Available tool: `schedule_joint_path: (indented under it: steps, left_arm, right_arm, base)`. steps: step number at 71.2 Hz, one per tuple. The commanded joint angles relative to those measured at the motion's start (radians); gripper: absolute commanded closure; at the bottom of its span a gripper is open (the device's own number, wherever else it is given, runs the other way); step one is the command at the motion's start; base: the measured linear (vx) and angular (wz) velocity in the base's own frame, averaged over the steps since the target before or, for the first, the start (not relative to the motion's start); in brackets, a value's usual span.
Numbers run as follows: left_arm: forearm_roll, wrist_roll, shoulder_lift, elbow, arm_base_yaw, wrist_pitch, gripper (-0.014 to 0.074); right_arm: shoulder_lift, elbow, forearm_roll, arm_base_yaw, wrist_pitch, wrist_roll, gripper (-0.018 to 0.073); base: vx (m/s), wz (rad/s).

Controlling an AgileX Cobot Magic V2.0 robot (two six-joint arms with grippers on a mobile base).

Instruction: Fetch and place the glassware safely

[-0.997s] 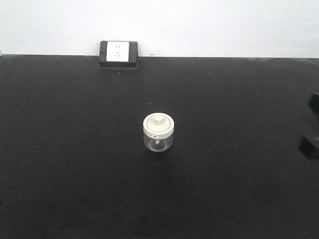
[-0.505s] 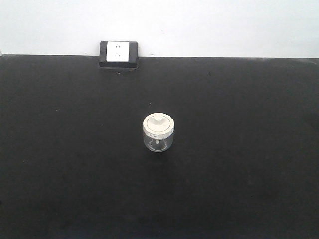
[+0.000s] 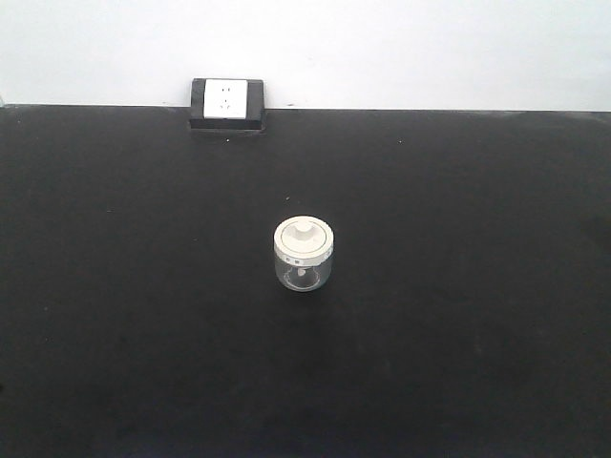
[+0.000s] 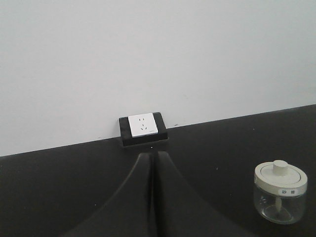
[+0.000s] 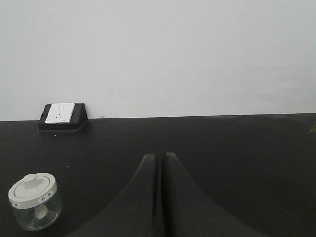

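Right tool gone from view; jar (image 3: 304, 253) before wall socket (image 3: 226, 100).

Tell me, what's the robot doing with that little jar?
Nothing is touching it right now. The small glass jar with its cream-white lid stands upright by itself in the middle of the black table. The left gripper and the right gripper are both shut and empty, away from the jar. A wall socket sits at the table's back edge.

A bare test bench: black tabletop (image 3: 115, 286), plain white wall (image 3: 401, 48), mounted power socket (image 3: 226, 99).
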Motion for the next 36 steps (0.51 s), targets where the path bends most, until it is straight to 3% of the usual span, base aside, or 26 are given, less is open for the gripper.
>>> schedule_joint_path:
  steps: [1,36]
  left_arm:
    - [-0.019,-0.010,0.003,-0.027,0.000,-0.058,0.0595]
    - [-0.019,-0.010,0.003,-0.027,0.000,-0.058,0.0595]
  right_arm:
    - [0.008,-0.025,-0.022,-0.005,-0.047,-0.004,0.0563]
    - [0.008,-0.025,-0.022,-0.005,-0.047,-0.004,0.0563]
  base:
    - [0.00,0.00]
    - [0.00,0.00]
